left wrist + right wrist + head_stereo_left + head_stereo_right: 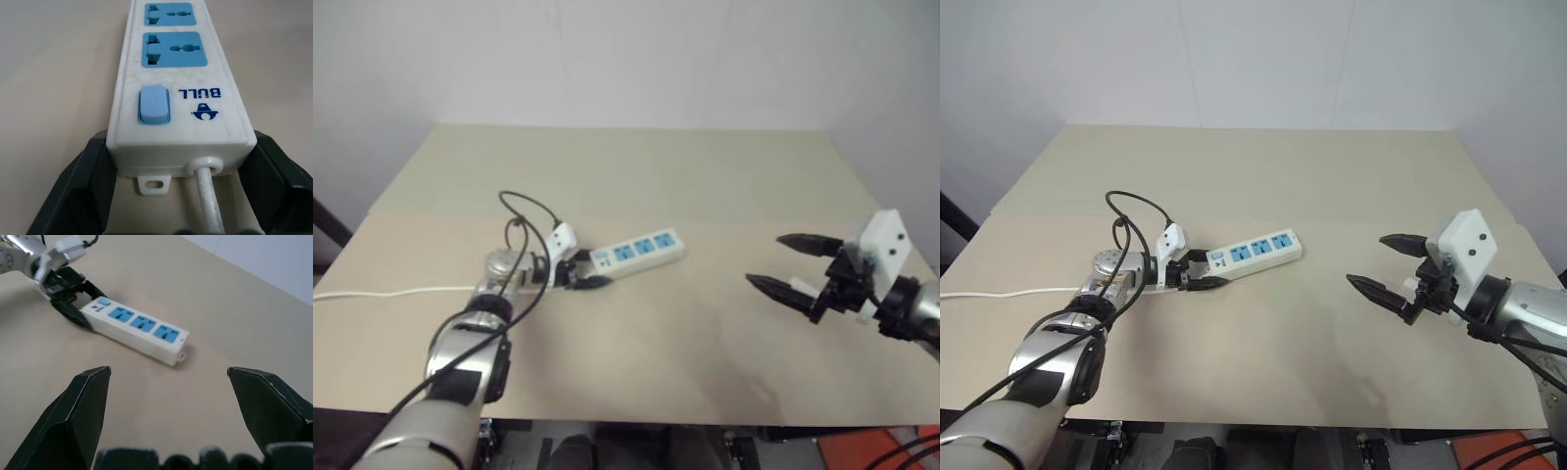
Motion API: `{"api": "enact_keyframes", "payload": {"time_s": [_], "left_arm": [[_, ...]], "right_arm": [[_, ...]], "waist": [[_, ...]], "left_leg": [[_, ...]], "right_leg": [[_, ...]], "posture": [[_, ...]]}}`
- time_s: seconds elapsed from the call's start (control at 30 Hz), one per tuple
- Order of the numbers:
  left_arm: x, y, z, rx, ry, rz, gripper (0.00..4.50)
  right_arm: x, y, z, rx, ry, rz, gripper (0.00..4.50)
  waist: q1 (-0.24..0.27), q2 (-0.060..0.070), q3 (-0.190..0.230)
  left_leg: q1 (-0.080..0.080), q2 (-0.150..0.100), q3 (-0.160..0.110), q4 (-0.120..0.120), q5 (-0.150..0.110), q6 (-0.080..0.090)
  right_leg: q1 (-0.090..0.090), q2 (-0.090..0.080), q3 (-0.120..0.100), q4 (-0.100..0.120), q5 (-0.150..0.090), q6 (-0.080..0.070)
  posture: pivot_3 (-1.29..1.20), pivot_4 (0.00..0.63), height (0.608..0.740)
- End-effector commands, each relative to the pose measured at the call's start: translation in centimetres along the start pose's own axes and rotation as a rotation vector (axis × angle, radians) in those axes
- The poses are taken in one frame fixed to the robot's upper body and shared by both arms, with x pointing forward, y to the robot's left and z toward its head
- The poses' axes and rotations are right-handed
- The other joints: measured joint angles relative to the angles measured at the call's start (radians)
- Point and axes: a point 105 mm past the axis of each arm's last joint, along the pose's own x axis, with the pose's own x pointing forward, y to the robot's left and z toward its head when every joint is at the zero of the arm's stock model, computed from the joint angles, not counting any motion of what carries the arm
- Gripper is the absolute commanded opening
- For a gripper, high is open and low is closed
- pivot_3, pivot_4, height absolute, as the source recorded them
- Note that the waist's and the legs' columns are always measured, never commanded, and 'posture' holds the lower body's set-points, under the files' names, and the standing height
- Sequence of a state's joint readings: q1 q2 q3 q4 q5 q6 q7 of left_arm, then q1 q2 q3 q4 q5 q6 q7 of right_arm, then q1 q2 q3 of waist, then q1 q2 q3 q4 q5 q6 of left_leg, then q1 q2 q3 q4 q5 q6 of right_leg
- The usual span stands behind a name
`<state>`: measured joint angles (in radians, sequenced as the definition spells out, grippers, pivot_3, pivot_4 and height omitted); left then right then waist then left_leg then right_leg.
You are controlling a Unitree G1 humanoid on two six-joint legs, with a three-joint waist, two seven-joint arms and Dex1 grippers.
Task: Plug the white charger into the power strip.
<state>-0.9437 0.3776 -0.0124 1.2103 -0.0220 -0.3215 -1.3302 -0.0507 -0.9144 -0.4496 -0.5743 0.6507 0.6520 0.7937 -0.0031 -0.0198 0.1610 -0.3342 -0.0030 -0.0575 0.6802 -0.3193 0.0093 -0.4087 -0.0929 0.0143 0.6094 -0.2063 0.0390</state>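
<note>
The power strip [641,249], a long white bar with three blue sockets, lies flat at about the table's middle. My left gripper [590,269] is shut on its switch end, one black finger [83,181] on each long side. The blue switch [154,104] and the strip's white cord [208,196] sit between those fingers. My right gripper [767,259] hovers open and empty over the table's right side, pointing toward the strip [137,325]. The white charger is out of view.
The strip's cord [391,291] trails left across the beige table [656,176] to its left edge. A black cable [524,211] loops above my left wrist. A white wall stands behind the table's far edge.
</note>
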Motion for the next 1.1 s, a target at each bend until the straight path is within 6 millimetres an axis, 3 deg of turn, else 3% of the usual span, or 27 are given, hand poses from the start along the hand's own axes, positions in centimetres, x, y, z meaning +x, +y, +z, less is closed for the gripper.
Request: {"api": "enact_keyframes", "payload": {"time_s": [0.03,0.13,0.33,0.4,0.47,0.87,1.1], "left_arm": [[-1.2,-0.6,2.7,0.106,-0.068,-0.113,3.26],[-1.8,-1.9,2.8,0.146,-0.055,-0.197,3.26],[-1.7,-4.0,1.0,0.170,0.031,-0.256,3.26],[-1.2,-4.2,0.1,0.184,0.070,-0.232,4.01],[-0.9,-4.4,-0.2,0.177,0.073,-0.234,4.47],[-0.6,-4.0,1.6,0.143,-0.073,-0.203,4.47],[0.1,-5.4,0.2,0.094,-0.070,-0.294,4.47]], "right_arm": [[-1.0,-0.9,0.7,-0.026,-0.009,-0.025,4.50],[-1.0,-1.2,0.6,-0.022,-0.005,-0.026,4.50],[-0.6,-1.2,0.6,-0.012,-0.018,-0.020,4.50],[-0.5,-1.0,0.7,-0.011,-0.022,-0.018,4.50],[-0.5,-1.0,0.7,-0.009,-0.023,-0.020,4.50],[-1.0,-0.9,0.6,0.001,-0.023,-0.044,4.50],[-1.3,-1.1,1.0,-0.001,-0.021,-0.049,4.50]], "waist": [[-0.001,0.000,0.000],[-0.005,0.000,0.000],[-0.009,0.000,0.000],[-0.009,0.000,0.000],[-0.006,0.000,0.000],[-0.006,0.000,0.000],[-0.008,0.000,0.000]], "left_leg": [[0.000,0.000,0.000,0.000,0.000,0.000],[0.000,0.000,0.000,0.000,0.000,0.000],[0.000,0.000,0.000,0.000,0.000,0.000],[0.001,0.000,0.000,0.001,0.000,0.000],[0.001,0.000,0.000,0.001,0.000,0.000],[0.001,0.000,0.000,0.001,0.000,0.000],[0.001,0.000,0.000,0.001,0.000,0.000]], "right_leg": [[0.000,0.000,0.000,0.000,0.000,0.000],[0.000,0.000,0.000,0.000,0.000,0.000],[0.000,0.000,0.001,0.001,0.000,0.000],[0.000,0.000,0.001,0.001,0.000,0.000],[0.000,0.000,0.001,0.001,0.000,0.000],[0.000,0.000,0.001,0.001,0.000,0.000],[0.000,0.000,0.001,0.001,0.000,0.000]], "posture": [[0.00,0.150,0.740],[0.00,0.150,0.740],[0.00,0.150,0.740],[0.00,0.150,0.740],[0.00,0.150,0.740],[0.00,0.150,0.740],[0.00,0.150,0.740]]}}
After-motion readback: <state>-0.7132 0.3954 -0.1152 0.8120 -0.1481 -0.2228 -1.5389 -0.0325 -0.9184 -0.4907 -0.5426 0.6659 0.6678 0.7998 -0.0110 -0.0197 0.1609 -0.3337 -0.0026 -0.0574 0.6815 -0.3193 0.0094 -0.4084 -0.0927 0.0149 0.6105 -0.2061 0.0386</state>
